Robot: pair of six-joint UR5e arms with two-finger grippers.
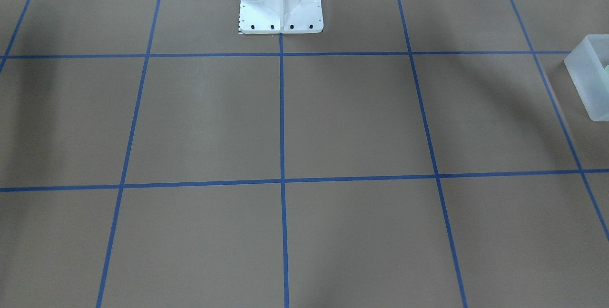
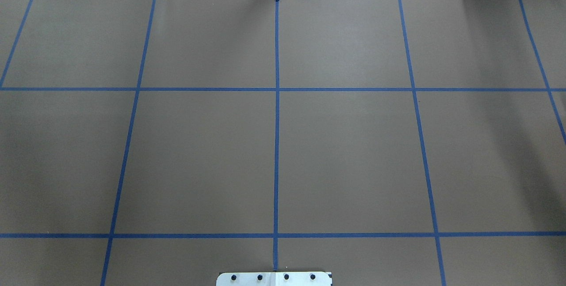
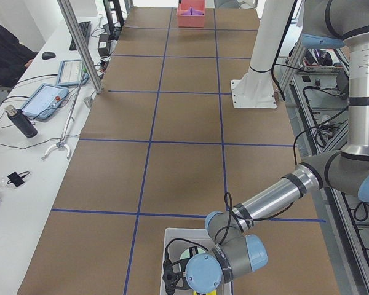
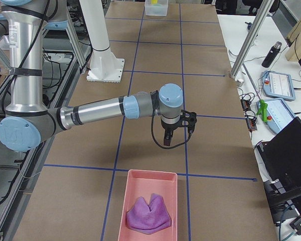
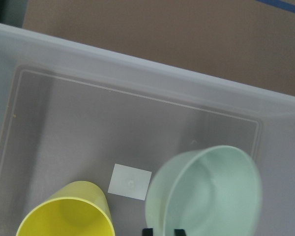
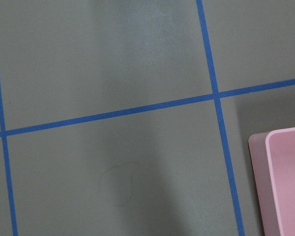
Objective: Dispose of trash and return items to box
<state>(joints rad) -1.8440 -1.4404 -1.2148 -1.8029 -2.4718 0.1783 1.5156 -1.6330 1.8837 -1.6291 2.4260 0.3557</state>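
- Since the left gripper point(image 5: 162, 231) hangs inside the translucent bin point(image 5: 137, 64), the step in hand looks like setting the pale mint-green bowl point(image 5: 206, 194) down there. Its two dark fingertips point(image 5: 147, 231) stand close together astride the bowl's near rim, parting to let the wall go.
- The bowl shows soft-edged and tilted, just beside the yellow cup point(image 5: 66, 211), which appears to stand on the bin floor. Whether bowl and cup touch, I cannot tell.
- To do it well, bring the bowl over the bare floor on the side away from the cup and level it. Let its base meet the floor before parting the fingers fully, then lift straight up so the inner finger does not drag the rim.
- The risk, as I judge it, is that light plastic let go from a height may bounce or tip against the cup.
- The right gripper point(image 4: 168, 143) hovers over the brown table point(image 4: 215, 125), near a pink tray point(image 4: 135, 191) holding a purple cloth point(image 4: 149, 213). Whether it is clenched or released, I cannot tell.
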